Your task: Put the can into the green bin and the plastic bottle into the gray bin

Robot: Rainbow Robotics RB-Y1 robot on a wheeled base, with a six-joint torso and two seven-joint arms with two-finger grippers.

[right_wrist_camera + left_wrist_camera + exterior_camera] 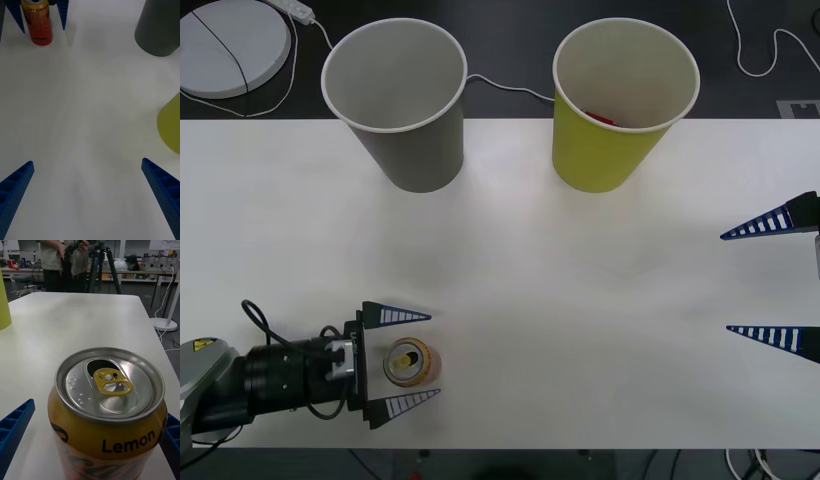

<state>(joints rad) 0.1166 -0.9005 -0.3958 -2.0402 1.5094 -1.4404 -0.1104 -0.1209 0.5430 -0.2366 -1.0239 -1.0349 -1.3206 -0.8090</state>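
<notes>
The can (412, 362) stands upright near the table's front left, with a silver top, a yellow pull tab and an orange side. My left gripper (435, 354) is open around it, one blue finger on each side with small gaps. The can (108, 390) sits close between those fingers, and it is seen again as the can (37, 22) from across the table. The gray bin (415, 150) stands at the back left and the green bin (610, 160) at the back right, a red item lying inside the green one. My right gripper (725, 283) hangs open at the right edge. The plastic bottle is out of view.
The white table (580, 300) stretches bare between the can and both bins. A round white base (230, 45) and cables (510, 88) lie on the floor behind the table. A tripod (101, 262) stands beyond the table's far end.
</notes>
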